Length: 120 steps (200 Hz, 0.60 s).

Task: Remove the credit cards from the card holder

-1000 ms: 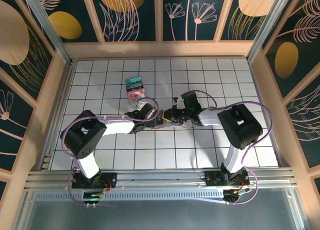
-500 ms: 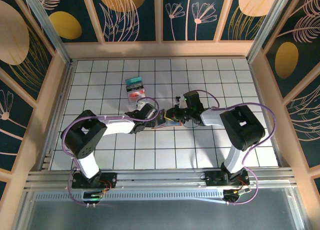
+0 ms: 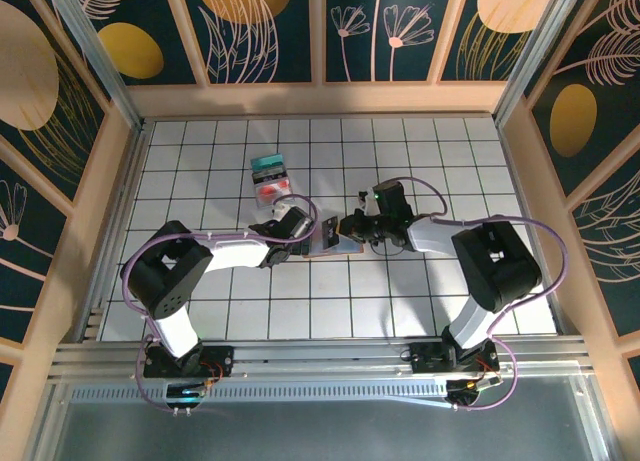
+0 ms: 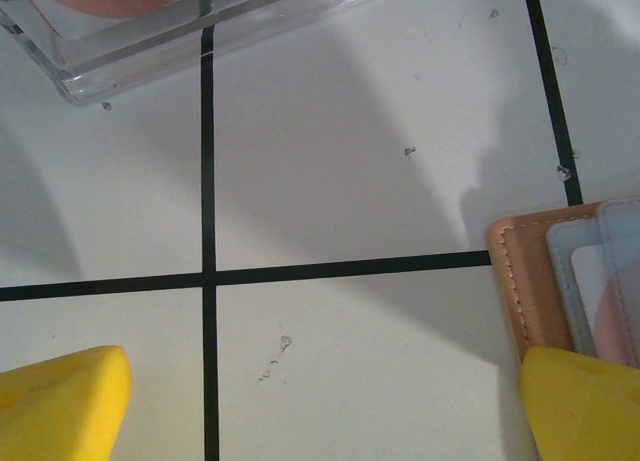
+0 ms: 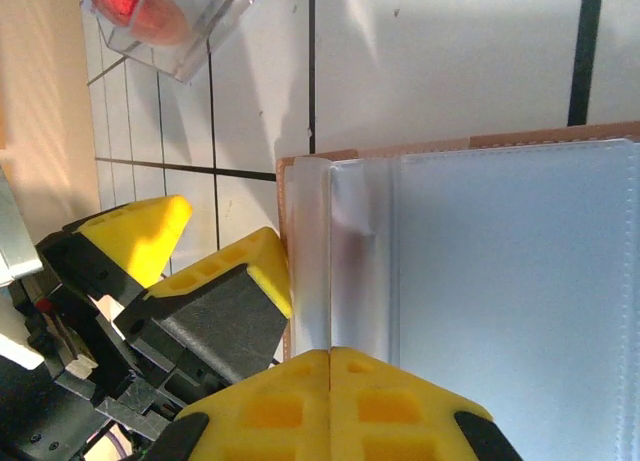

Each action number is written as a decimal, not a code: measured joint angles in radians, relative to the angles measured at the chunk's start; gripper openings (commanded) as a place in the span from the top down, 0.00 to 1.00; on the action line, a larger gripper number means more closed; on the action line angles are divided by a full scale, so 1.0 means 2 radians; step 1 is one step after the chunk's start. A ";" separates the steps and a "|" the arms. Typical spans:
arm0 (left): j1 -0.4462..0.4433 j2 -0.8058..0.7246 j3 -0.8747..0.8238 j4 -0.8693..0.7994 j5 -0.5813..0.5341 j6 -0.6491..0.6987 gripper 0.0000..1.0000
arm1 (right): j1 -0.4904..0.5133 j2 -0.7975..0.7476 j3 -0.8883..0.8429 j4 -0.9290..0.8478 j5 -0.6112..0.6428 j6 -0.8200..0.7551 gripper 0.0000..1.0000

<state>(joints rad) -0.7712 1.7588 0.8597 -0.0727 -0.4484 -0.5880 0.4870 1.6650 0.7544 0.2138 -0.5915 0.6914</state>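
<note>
Worktop [image 3: 420, 301]: a white surface with a black grid is carrying everything, with patterned walls standing around it.
Arms: both are reaching inward and meeting near the middle of the worktop.
Left gripper [image 4: 320, 411]: it is standing wide open and released, low over the worktop. One yellow finger [image 4: 585, 406] is overlapping the tan edge of the card holder, and the other is sitting over bare tile.
Right gripper [image 5: 330, 366]: it is clenching tight, with its yellow tips meeting at the edge of the holder's inner pocket. I cannot tell whether it is pinching anything.
Card holder [image 3: 340, 243]: it is lying open on the worktop between the two grippers, showing its tan stitched rim [image 4: 520, 281] and greyish-blue pockets [image 5: 500, 281].
Clear case [image 4: 200, 31]: it is sitting just beyond the left gripper, with something red showing inside.
</note>
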 measured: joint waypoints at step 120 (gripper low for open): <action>0.006 -0.083 0.011 -0.025 0.025 -0.017 0.01 | -0.020 -0.064 -0.004 -0.027 0.038 -0.019 1.00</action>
<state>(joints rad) -0.7601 1.5925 0.8818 -0.1226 -0.3977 -0.6212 0.4473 1.5368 0.7471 0.1604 -0.5156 0.6533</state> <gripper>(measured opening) 0.988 0.047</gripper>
